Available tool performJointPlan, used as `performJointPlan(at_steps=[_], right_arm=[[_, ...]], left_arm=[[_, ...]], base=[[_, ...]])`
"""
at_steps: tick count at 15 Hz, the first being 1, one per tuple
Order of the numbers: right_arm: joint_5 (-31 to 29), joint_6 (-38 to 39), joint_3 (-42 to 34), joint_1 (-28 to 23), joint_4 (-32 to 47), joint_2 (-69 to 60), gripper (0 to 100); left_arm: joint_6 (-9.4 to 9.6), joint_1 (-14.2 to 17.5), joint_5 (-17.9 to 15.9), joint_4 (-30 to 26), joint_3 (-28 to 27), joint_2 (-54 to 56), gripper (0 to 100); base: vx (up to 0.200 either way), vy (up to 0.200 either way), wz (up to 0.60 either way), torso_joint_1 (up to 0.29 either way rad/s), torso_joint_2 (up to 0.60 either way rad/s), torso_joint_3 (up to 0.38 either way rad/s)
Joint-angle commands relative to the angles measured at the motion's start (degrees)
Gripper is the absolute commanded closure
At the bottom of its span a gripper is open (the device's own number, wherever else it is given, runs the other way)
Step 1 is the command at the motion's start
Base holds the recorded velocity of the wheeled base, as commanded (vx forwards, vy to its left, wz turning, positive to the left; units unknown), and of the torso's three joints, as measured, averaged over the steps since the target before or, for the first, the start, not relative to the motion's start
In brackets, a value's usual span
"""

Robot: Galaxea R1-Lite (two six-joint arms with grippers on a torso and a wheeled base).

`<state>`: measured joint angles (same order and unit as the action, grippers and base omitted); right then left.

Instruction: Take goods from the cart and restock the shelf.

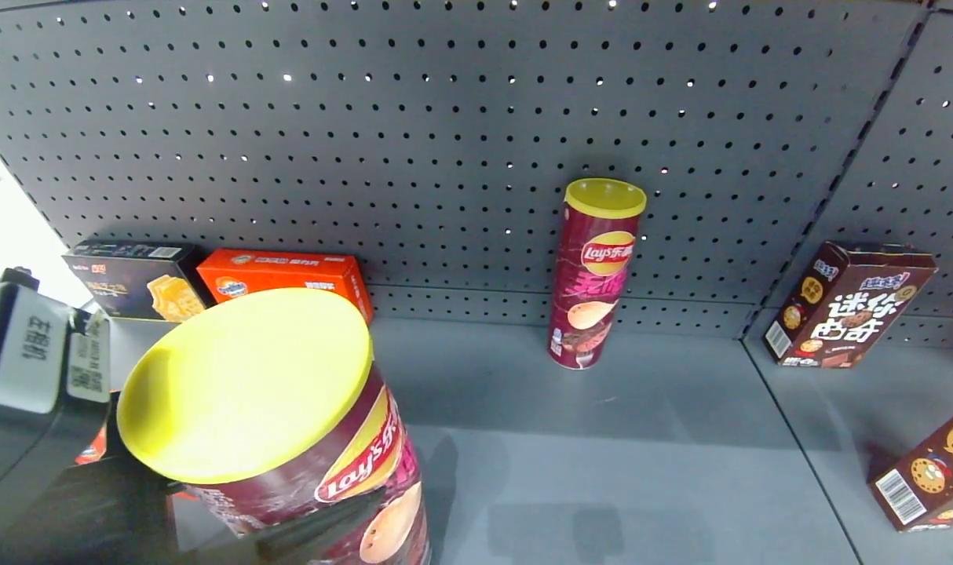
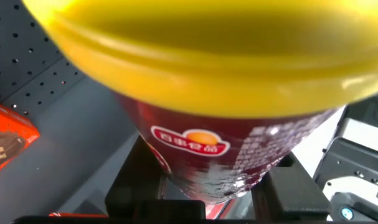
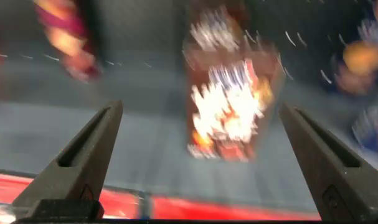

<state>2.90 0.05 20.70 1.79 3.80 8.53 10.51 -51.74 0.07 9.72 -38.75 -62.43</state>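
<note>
My left gripper [image 2: 208,198] is shut on a maroon chips can [image 1: 288,439] with a yellow lid, held upright over the front left of the grey shelf [image 1: 602,471]. Its black fingers [image 2: 136,186] press on both sides of the chips can [image 2: 213,155]. A second, matching can [image 1: 594,275] stands upright at the back of the shelf against the pegboard. My right gripper [image 3: 204,162] is open with nothing between its fingers. It faces a blurred brown snack box [image 3: 232,106] on the shelf.
A black box [image 1: 135,278] and an orange box [image 1: 288,276] lie at the back left. A brown cookie box [image 1: 849,306] stands in the right bay, and another [image 1: 932,471] lies near the right front. Bare shelf spreads between the cans.
</note>
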Motion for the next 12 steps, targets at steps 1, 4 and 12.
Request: performJointPlan(at_steps=[1,4,12], right_arm=[[4.04,0.13,5.76,2.34,1.12,5.79,0],[10.72,-3.65,7.69,2.69,0.42,12.74,0],[13.80,-3.83,12.44,10.69,-15.76,34.80,0]], left_arm=[[-0.05,-0.03,-0.07,-0.14,-0.01,0.03,100],[-0.05,-0.03,-0.07,-0.14,0.08,0.11,100],[-0.14,0.15,0.10,-0.58,0.52,1.17,100]], base=[[0.000,0.000,0.00,0.000,0.00,0.000],[0.000,0.000,0.00,0.000,0.00,0.000],[0.000,0.000,0.00,0.000,0.00,0.000]])
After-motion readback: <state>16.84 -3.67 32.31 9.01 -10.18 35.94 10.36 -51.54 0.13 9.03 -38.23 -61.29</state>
